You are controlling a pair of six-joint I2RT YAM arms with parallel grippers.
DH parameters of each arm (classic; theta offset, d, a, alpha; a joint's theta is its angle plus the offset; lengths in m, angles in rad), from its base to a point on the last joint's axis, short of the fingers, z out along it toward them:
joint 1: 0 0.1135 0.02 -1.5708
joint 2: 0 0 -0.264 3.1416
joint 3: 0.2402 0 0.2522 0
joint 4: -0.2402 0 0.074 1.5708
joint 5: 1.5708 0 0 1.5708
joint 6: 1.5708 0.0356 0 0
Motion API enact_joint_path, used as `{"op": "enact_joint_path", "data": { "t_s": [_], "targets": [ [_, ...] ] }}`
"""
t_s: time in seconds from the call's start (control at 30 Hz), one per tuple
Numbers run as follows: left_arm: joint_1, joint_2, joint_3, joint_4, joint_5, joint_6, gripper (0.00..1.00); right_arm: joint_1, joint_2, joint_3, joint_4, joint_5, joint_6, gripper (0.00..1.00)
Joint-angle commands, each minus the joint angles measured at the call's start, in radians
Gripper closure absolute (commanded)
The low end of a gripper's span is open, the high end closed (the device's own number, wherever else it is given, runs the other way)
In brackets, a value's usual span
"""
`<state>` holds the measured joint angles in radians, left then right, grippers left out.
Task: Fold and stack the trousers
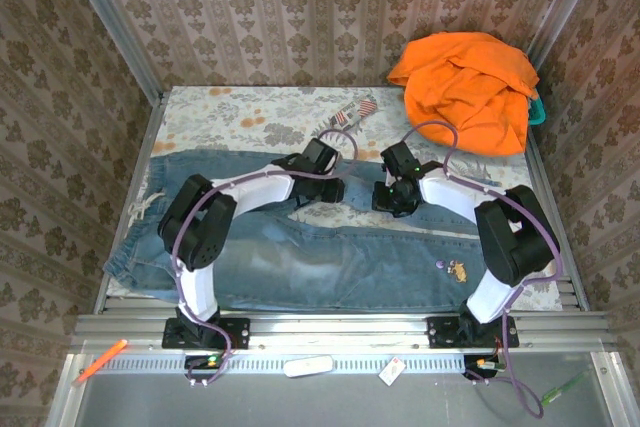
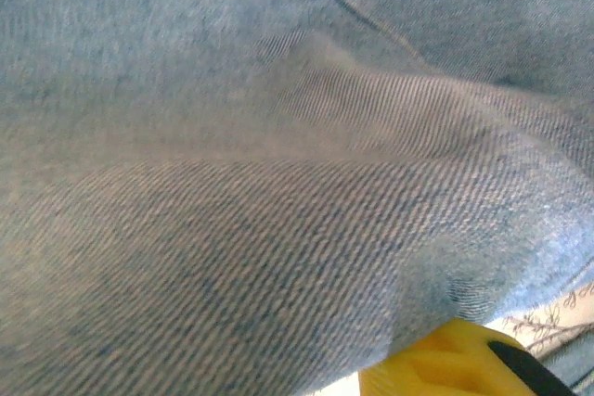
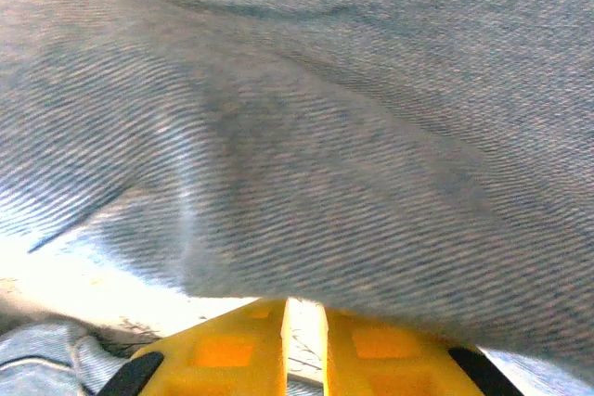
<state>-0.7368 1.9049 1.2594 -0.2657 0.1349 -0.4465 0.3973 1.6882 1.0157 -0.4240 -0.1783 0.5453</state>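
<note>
Trousers, left wrist view: denim draped over left claw, grip cannot be told. Right wrist view: denim over right claw, tips hidden, grip cannot be told. Top view: trousers spread beneath both. Risk: a shallow pinch slips and drops the fold.

Damask-papered walls enclose a floral-clothed table

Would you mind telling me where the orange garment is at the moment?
In the top external view, the orange garment lies bunched at the far right corner of the table, just beyond the far edge of the trousers.
</note>
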Motion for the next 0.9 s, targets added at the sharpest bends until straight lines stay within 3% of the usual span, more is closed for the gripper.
{"op": "enact_joint_path", "data": {
  "t_s": [0.0, 0.2, 0.3, 0.57, 0.87],
  "targets": [
    [0.029, 0.073, 0.089, -0.033, 0.043, 0.059, 0.68, -0.034, 0.022, 0.039, -0.013, -0.042, -0.027, 0.82],
    [0.077, 0.173, 0.188, -0.092, 0.102, 0.096, 0.63, -0.051, 0.057, 0.071, -0.044, -0.016, -0.059, 0.8],
    [0.071, 0.159, 0.175, -0.101, 0.12, 0.11, 0.56, -0.054, 0.075, 0.07, -0.042, -0.016, -0.063, 0.79],
    [0.014, 0.041, 0.016, -0.109, 0.026, 0.106, 0.48, -0.057, 0.094, 0.055, -0.031, -0.012, -0.061, 0.77],
    [-0.015, -0.069, -0.304, 0.112, 0.182, -0.019, 0.49, -0.142, -0.025, -0.021, -0.051, 0.003, -0.07, 0.65]
  ]
}}
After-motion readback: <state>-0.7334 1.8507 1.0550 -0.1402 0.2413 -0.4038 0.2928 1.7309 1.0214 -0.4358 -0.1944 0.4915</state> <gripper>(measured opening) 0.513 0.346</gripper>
